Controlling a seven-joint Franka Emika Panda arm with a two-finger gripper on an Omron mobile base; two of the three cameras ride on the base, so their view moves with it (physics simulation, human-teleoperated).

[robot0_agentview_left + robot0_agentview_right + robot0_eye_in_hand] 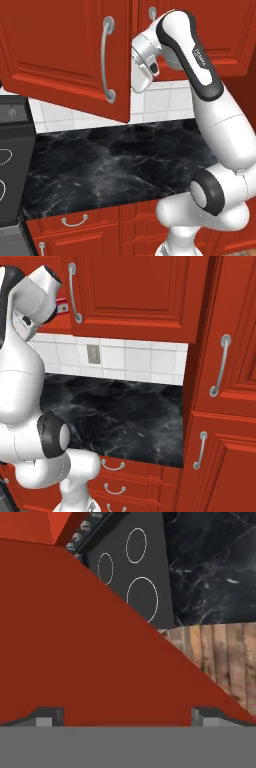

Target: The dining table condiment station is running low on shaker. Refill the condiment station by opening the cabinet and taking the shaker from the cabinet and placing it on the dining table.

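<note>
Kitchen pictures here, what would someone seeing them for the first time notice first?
The white robot arm stands out, rising in front of the black marble worktop with its hand up at the red cabinet, whose left door hangs swung out past the long silver handle. The gripper is open, close against a red cabinet surface. A dark cooktop with white burner rings lies beside the marble.

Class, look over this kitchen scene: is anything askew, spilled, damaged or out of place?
One thing stands out: the left cabinet door is swung out from the cabinet front, over the black marble worktop. The robot's open hand is beside its edge. Nothing looks spilled or damaged.
</note>
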